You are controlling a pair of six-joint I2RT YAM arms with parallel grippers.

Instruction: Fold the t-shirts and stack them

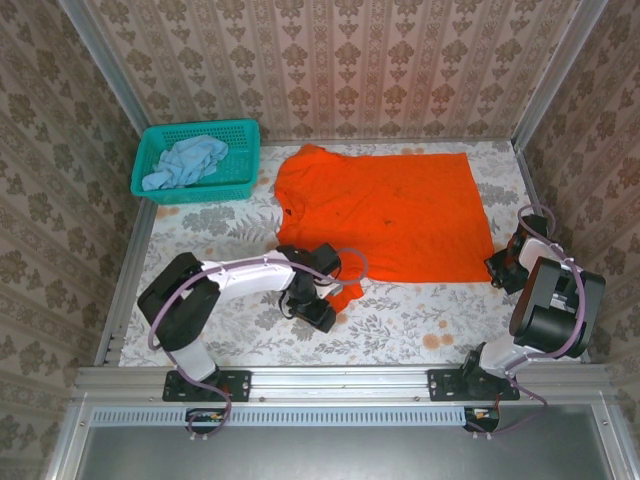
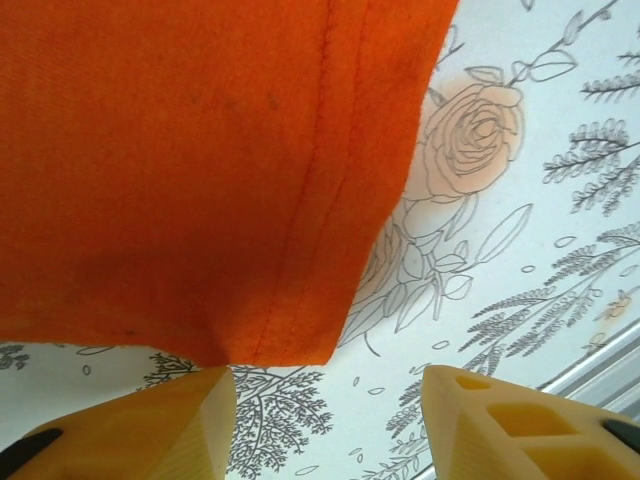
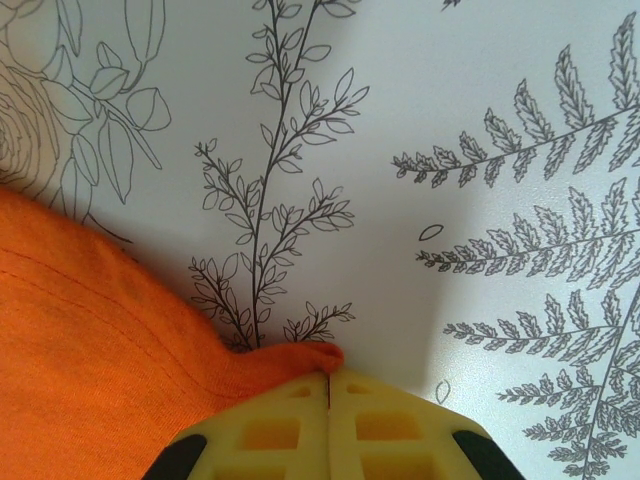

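Orange t-shirt point(image 1: 400, 210) lies flat on the table point(image 1: 240, 335), right gripper point(image 3: 330, 376) pinching its hem corner, left gripper point(image 2: 328, 388) with fingers spread at the sleeve edge, probably both setting up a fold.

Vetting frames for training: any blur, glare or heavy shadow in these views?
Top external: evenly lit, sharp, no glare on the orange t-shirt. Left wrist: hem crisp, left gripper fingers slightly soft. Right wrist: soft shadow on the tablecloth above the right gripper.
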